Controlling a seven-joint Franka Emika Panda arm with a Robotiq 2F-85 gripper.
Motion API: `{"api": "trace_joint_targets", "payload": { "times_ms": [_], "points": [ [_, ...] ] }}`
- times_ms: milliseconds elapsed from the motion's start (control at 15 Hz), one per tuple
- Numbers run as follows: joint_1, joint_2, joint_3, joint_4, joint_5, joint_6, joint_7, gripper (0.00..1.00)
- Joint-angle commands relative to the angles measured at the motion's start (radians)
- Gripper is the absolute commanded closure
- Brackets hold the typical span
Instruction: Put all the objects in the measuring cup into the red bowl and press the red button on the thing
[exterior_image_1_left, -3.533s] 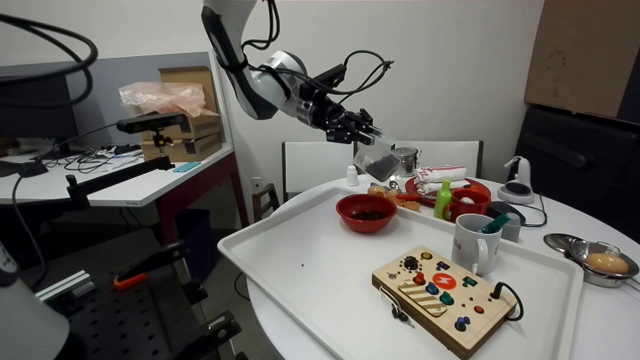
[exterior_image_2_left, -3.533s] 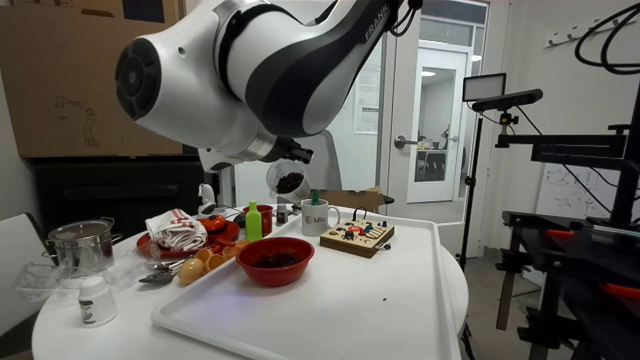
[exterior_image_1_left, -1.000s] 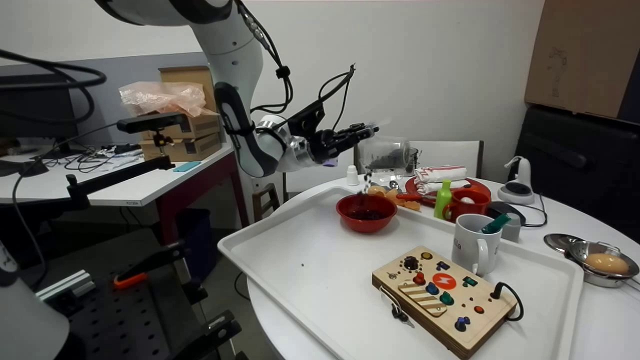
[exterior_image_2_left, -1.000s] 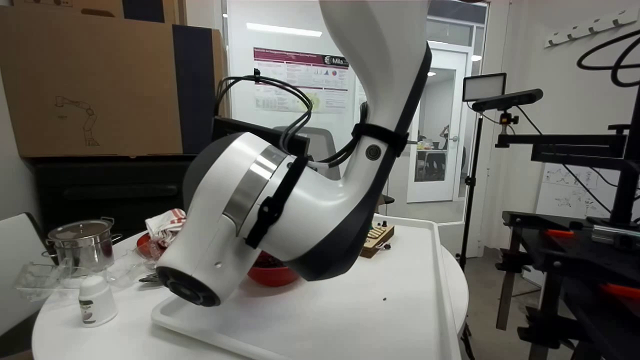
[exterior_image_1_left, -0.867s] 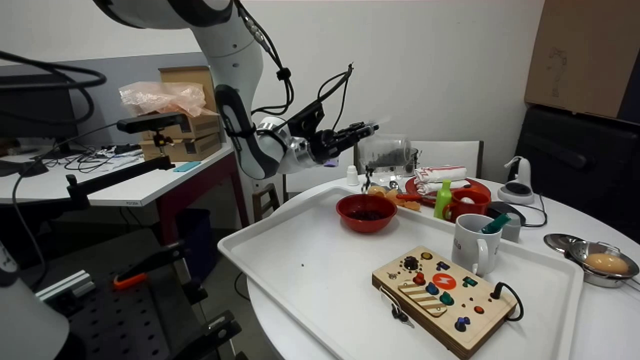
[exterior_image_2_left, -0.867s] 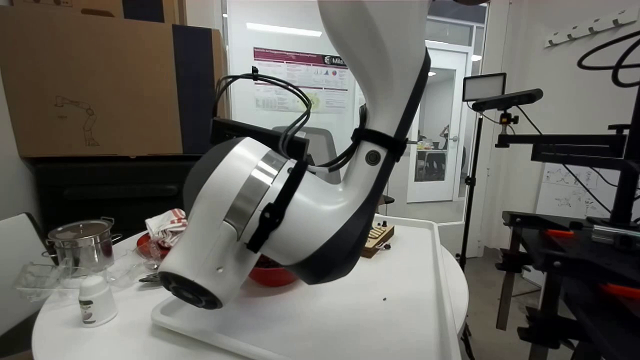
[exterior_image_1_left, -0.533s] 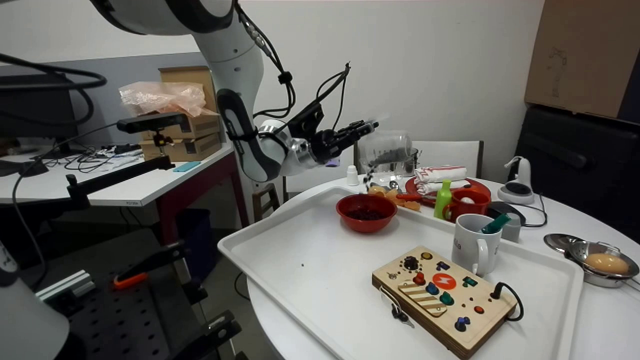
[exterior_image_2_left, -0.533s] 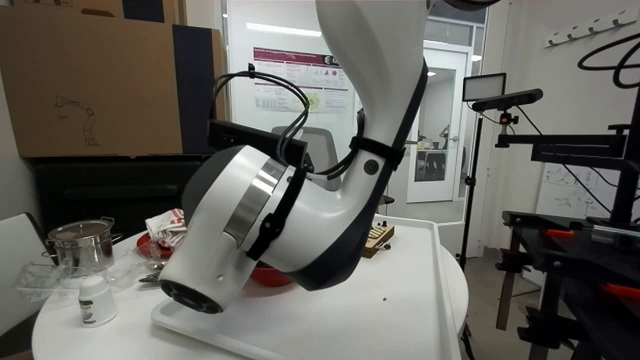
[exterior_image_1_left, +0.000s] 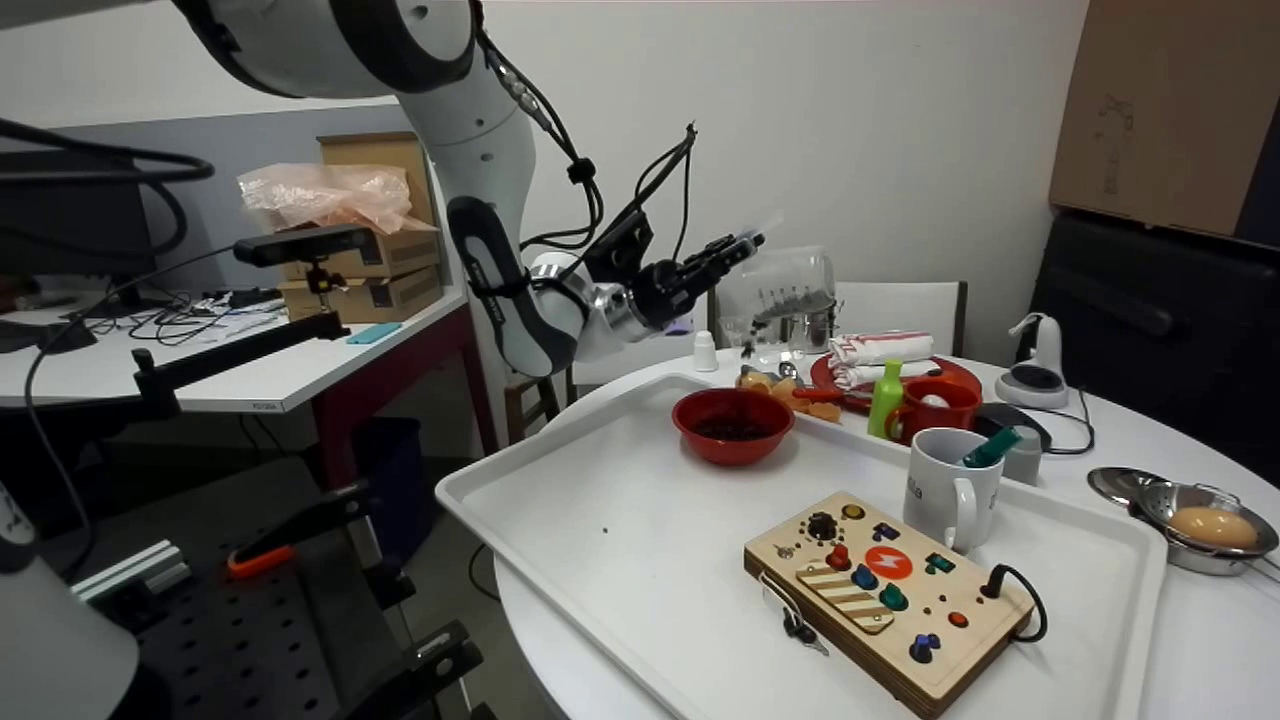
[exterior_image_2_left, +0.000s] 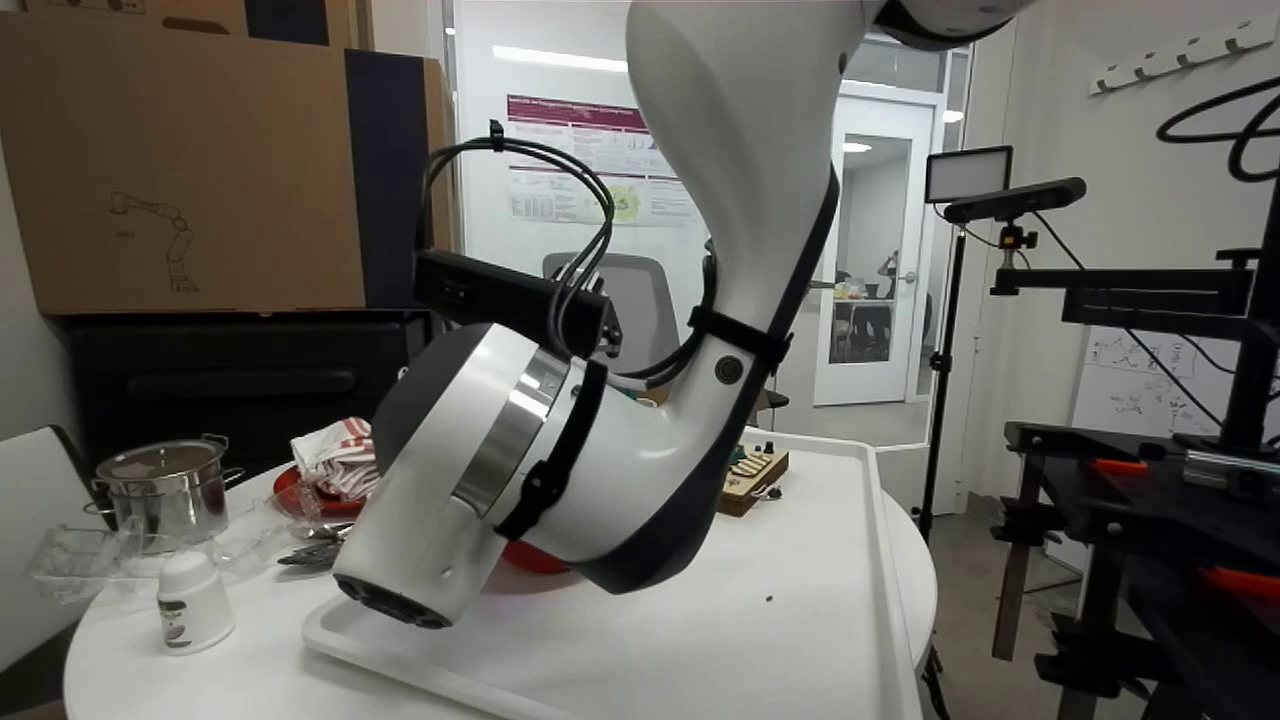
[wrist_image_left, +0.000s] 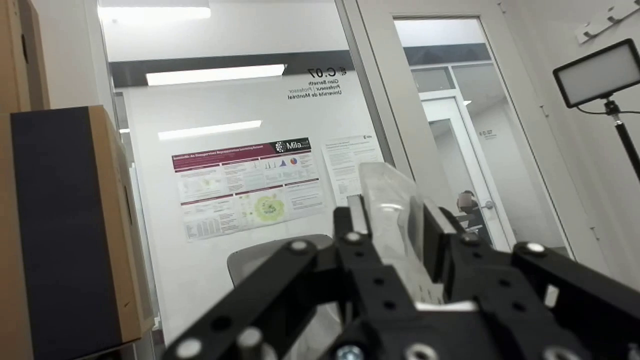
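Measuring cup (exterior_image_1_left: 788, 276) sideways in the gripper (wrist_image_left: 397, 219), seemingly above the red bowl (exterior_image_1_left: 735, 453)

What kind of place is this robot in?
It's probably a university robotics lab. You can see a robot arm reaching over a table, a research poster with charts, and backwards lettering on the glass wall that says "Université de Montréal".

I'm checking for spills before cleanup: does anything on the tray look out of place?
Yes: a lone dark speck lies on the white tray, well apart from the red bowl. It may belong with the dark pieces inside, but it's too small to identify.
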Motion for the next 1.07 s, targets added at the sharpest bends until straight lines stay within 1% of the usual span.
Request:
{"api": "trace_joint_targets", "payload": {
  "times_ms": [0,533,1000],
  "points": [
    [0.019,0.049,-0.025,0.067,-0.033,-0.047,-0.016,0.93],
    [0.043,0.075,-0.055,0.09,-0.087,-0.12,-0.006,0.93],
    [0.042,0.091,-0.054,0.102,-0.081,-0.185,0.001,0.93]
  ]
}}
